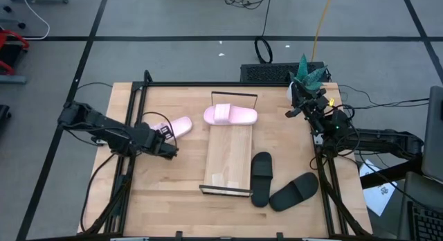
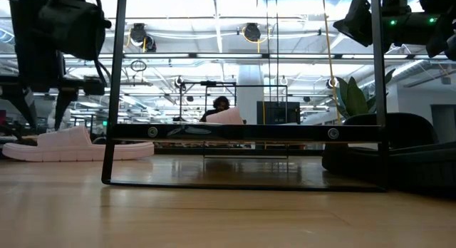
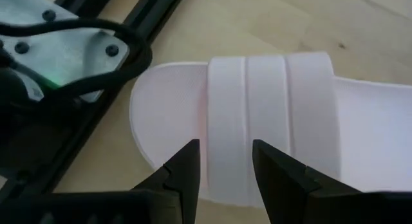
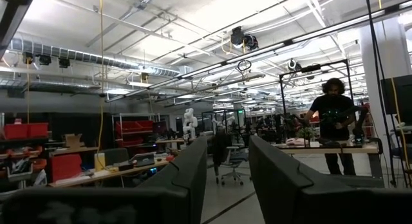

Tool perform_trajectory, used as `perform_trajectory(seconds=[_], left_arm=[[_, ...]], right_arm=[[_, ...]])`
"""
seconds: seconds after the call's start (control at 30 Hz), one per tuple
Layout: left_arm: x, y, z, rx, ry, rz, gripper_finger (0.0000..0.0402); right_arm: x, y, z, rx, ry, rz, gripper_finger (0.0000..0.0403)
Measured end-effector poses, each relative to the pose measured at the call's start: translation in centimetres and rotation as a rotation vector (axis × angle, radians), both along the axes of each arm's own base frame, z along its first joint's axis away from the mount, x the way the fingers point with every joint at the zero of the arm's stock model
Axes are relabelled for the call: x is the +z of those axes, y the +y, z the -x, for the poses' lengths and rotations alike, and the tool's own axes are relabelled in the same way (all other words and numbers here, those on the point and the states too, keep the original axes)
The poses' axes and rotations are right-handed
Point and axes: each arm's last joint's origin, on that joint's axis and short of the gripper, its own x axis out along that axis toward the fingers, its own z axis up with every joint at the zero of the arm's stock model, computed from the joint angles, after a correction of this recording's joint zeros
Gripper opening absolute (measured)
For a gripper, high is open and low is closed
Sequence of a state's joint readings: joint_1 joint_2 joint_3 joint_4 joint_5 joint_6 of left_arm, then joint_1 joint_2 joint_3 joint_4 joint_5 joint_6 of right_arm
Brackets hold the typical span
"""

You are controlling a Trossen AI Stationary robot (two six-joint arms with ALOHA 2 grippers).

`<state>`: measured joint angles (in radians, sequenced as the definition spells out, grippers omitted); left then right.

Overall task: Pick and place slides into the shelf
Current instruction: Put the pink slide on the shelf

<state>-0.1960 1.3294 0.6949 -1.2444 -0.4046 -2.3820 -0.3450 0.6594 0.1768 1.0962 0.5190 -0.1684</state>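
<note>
A light pink slide (image 3: 270, 108) lies sole down on the table near its left side, also seen in the high view (image 1: 181, 125). My left gripper (image 3: 228, 176) hangs open just above its wide strap (image 3: 264, 89), fingers pointing steeply down, one over the strap's edge and one over its middle; no touch shows. The second pink slide (image 1: 230, 115) lies across the far end of the shelf (image 1: 228, 161). Two black slides (image 1: 261, 177) (image 1: 294, 191) lie on the table right of the shelf. My right gripper (image 4: 225, 179) waits open at the far right, raised and pointing up.
A black frame rail (image 3: 122, 63) runs along the table close beside the pink slide's toe end. The shelf's wire end frame (image 2: 246, 134) stands in the middle of the low view. A green plant (image 1: 309, 73) sits at the far right corner. A person (image 4: 335, 121) stands beyond the table.
</note>
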Motion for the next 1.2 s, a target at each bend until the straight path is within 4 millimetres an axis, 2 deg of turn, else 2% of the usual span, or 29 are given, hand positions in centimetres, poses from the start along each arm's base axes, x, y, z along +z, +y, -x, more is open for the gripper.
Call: perform_trajectory(seconds=[0.23,0.4,0.6,0.8,1.07,1.2], left_arm=[[0.0,0.9,-0.4,-0.027,-0.008,-0.046,0.0136],[-0.1,1.4,-0.5,-0.061,0.031,0.001,0.0136],[-0.1,0.8,-0.3,-0.059,0.035,0.078,0.0136],[-0.2,0.4,-0.3,-0.07,0.042,0.084,0.0136],[-2.3,0.3,-0.7,-0.031,0.11,0.067,0.0136],[-4.0,0.4,-0.4,-0.003,0.011,0.061,0.0136]], right_arm=[[0.0,0.0,0.0,0.0,0.0,0.0,0.0107],[0.0,0.0,0.0,0.0,-0.004,0.002,0.0107],[0.1,0.0,0.0,0.0,-0.006,0.002,0.0107],[0.1,0.0,0.0,-0.001,-0.006,0.002,0.0107],[0.1,0.0,0.1,0.0,-0.016,0.006,0.0107],[0.2,0.0,0.1,0.0,-0.021,0.008,0.0107]])
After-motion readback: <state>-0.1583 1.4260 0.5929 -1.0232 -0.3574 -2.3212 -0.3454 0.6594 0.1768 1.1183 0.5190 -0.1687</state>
